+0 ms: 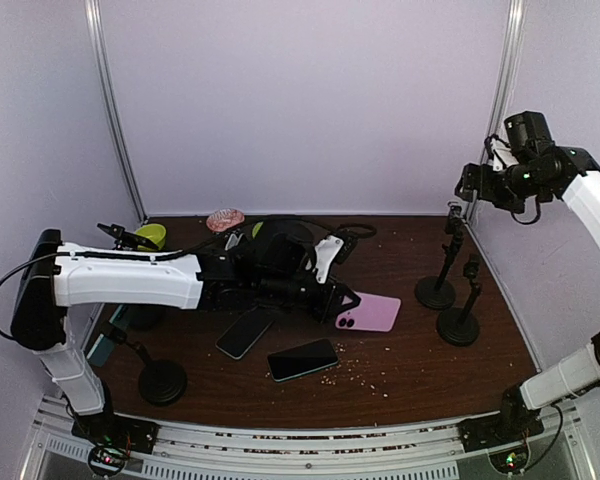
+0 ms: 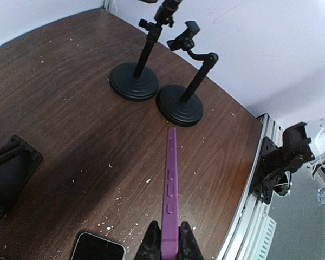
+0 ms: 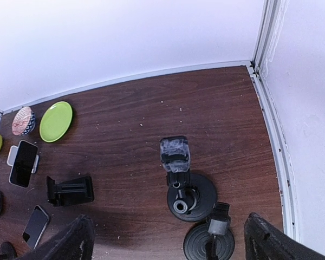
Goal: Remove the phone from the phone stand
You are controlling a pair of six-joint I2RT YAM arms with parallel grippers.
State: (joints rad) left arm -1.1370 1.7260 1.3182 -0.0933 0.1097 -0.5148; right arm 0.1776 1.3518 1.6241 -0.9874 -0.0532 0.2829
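My left gripper (image 2: 169,238) is shut on the near end of a pink-purple phone (image 2: 169,179), seen edge-on and held above the brown table. In the top view the phone (image 1: 370,312) sticks out rightward from the left gripper (image 1: 338,305) at mid-table. A black folding phone stand (image 2: 8,173) sits empty on the table to the left of it. My right gripper (image 3: 168,244) is open and empty, raised high over the right side (image 1: 470,185), above two black pole stands (image 3: 190,195).
Two black round-base pole stands (image 1: 437,290) (image 1: 460,322) stand right of the phone. Two dark phones (image 1: 244,333) (image 1: 303,359) lie near the front. A round-base stand (image 1: 161,380) is front left. A patterned bowl (image 1: 225,219), green plate (image 3: 56,121) and another phone on a white stand (image 3: 23,162) are at the back left.
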